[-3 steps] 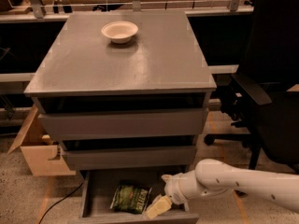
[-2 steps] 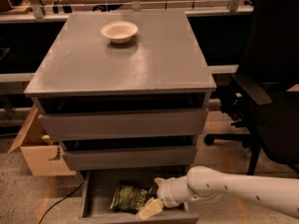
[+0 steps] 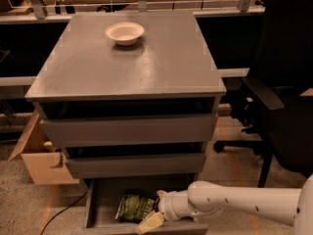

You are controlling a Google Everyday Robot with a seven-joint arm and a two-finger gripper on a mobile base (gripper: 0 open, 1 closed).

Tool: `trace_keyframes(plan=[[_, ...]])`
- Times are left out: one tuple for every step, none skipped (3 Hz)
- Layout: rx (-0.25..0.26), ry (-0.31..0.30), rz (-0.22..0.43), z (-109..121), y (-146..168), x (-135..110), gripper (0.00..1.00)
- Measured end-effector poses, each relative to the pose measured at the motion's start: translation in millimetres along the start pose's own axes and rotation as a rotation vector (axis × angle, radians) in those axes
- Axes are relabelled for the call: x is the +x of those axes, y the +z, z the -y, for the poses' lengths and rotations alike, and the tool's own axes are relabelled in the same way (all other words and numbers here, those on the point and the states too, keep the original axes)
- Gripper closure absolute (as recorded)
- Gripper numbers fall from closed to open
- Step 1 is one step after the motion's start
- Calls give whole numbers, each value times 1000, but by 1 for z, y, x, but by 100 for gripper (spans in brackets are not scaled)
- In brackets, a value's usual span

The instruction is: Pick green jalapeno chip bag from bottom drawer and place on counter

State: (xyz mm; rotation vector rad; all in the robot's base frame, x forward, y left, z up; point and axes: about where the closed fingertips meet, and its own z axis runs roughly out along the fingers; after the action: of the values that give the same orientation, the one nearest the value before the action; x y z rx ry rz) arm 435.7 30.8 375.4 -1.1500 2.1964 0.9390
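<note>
Camera view shows the bottom drawer (image 3: 99, 205) open, with the green jalapeno chip bag (image 3: 134, 207) lying inside, just left of the end effector (image 3: 155, 211); whether it grips anything I cannot tell. Lifting the bag and setting it on the tabletop (image 3: 161, 62), well above, look still undone. Since the earlier frame the end effector has slid left toward the unmoved bag.

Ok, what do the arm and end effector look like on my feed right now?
The arm is smooth white, built of rounded tubular segments with a bulbous joint, then a ribbed white collar. The end effector is a pale cream-yellow tip, at the front of the open bottom drawer beside the green jalapeno chip bag. No cables or markings show.
</note>
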Motion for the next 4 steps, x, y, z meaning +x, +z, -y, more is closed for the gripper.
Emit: trace_keyframes(plan=[[9, 13, 5, 2, 6, 5, 0], [72, 58, 38, 28, 32, 30, 0], [123, 69, 82, 58, 55, 40, 0], [165, 57, 110, 87, 86, 38, 0]])
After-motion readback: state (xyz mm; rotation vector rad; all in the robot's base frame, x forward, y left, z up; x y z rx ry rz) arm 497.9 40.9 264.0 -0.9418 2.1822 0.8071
